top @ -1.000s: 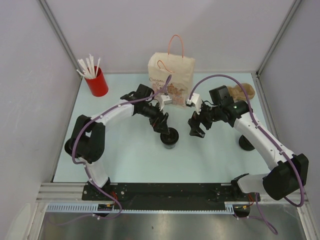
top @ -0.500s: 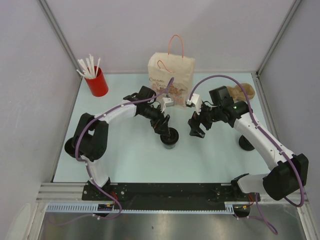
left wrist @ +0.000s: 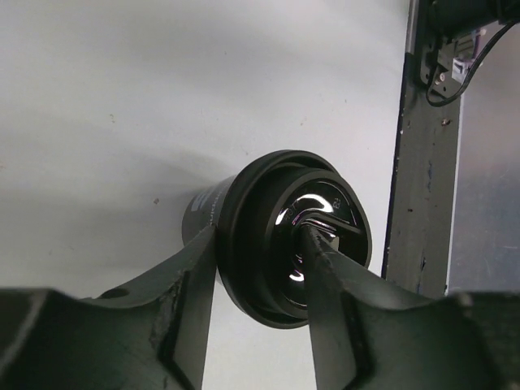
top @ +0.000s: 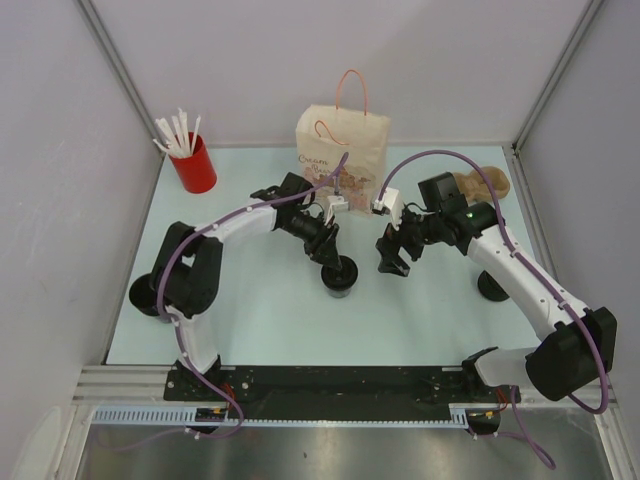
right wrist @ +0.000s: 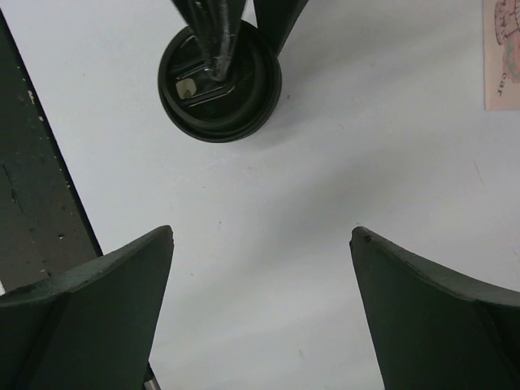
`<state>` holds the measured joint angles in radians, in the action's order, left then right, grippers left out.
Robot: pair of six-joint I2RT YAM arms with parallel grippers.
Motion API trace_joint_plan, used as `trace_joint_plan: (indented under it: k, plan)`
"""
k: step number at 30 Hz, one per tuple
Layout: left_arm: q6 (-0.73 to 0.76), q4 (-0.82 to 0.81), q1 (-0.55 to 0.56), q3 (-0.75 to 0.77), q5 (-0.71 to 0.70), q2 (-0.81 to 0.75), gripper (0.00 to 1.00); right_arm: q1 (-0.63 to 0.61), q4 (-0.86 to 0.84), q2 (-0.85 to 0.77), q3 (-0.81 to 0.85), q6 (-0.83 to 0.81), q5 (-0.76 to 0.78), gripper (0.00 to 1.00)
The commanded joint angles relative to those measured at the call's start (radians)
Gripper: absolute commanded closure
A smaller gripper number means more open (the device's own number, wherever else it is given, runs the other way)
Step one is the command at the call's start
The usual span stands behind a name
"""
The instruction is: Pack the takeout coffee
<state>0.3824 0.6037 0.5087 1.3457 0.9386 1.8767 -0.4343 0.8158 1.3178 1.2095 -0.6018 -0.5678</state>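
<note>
Cup (top: pixel 339 277) stands upright on the table (top: pixel 250 310), in front of the bag (top: pixel 343 150) and not yet packed. Left gripper (left wrist: pixel 262 240) has been narrowed from wide open to about half, with one finger outside the wall and one inside the rim. Firm contact cannot be confirmed, and no lift is judged imminent. Right gripper (right wrist: pixel 260 231) is held wide open and empty, near the cup. The cup's lower body is largely hidden, and its contents are not discernible.
</note>
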Motion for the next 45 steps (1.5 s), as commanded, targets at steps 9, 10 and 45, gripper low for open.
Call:
trace_joint_plan:
  k: [9, 10, 45]
  plan:
    - [0.079, 0.041, 0.005, 0.009, -0.081, 0.085, 0.59, 0.011, -0.125, 0.093, -0.010, 0.118, -0.142, 0.08]
    - [0.081, 0.041, 0.004, 0.007, -0.083, 0.087, 0.58, 0.015, -0.151, 0.098, -0.010, 0.131, -0.145, 0.08]
    - [0.085, 0.001, 0.008, -0.052, -0.116, 0.070, 0.43, 0.092, -0.435, 0.497, 0.042, 0.450, -0.481, 0.53]
